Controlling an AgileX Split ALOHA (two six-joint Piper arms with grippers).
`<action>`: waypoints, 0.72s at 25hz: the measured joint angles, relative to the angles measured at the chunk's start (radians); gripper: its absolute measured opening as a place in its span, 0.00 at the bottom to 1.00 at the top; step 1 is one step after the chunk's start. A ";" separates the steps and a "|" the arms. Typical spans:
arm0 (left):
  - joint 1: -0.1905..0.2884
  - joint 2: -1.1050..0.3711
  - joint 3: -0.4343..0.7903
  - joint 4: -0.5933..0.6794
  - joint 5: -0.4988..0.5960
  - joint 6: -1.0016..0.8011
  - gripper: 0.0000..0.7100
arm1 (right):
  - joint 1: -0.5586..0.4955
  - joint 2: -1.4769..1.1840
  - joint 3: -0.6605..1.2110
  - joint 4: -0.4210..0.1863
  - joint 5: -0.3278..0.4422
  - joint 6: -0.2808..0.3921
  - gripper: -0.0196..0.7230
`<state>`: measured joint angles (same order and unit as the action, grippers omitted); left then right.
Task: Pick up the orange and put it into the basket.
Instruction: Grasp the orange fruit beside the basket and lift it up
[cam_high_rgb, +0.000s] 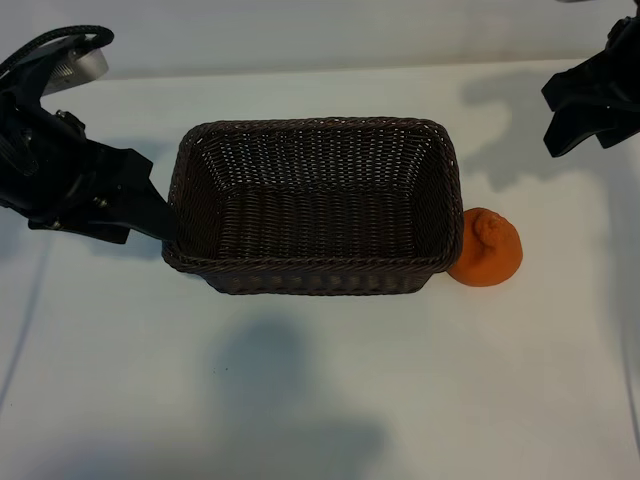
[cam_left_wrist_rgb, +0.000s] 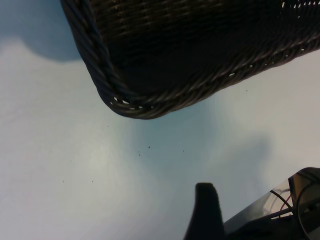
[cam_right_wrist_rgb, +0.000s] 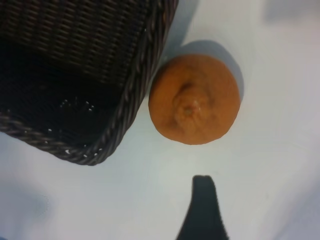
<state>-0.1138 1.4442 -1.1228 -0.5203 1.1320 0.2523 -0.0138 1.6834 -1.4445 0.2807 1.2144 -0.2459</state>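
Note:
The orange (cam_high_rgb: 487, 248) rests on the white table, its knobby nub up, touching the basket's right front corner; the right wrist view shows the orange (cam_right_wrist_rgb: 195, 99) from above. The dark-brown wicker basket (cam_high_rgb: 310, 275) stands mid-table with nothing inside. My right gripper (cam_high_rgb: 562, 118) hangs open at the back right, above and behind the orange, holding nothing; only one black finger (cam_right_wrist_rgb: 204, 202) shows in its wrist view. My left gripper (cam_high_rgb: 152, 215) is open beside the basket's left wall, holding nothing. One of its fingers (cam_left_wrist_rgb: 206, 207) shows over bare table near a basket corner (cam_left_wrist_rgb: 135, 102).
White tabletop (cam_high_rgb: 320, 400) stretches in front of the basket and to the right of the orange. Arm shadows fall on it at the front and at the back right.

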 joint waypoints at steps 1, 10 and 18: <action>0.000 0.000 0.000 0.000 -0.002 0.000 0.81 | 0.000 0.007 0.000 0.001 0.000 -0.001 0.75; 0.000 0.000 0.000 0.000 -0.019 0.000 0.81 | 0.000 0.038 0.060 0.001 -0.013 -0.010 0.75; 0.000 0.000 0.000 0.000 -0.019 0.005 0.81 | 0.000 0.038 0.162 0.004 -0.124 -0.022 0.75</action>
<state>-0.1138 1.4442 -1.1228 -0.5203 1.1132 0.2573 -0.0138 1.7215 -1.2828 0.2850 1.0900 -0.2677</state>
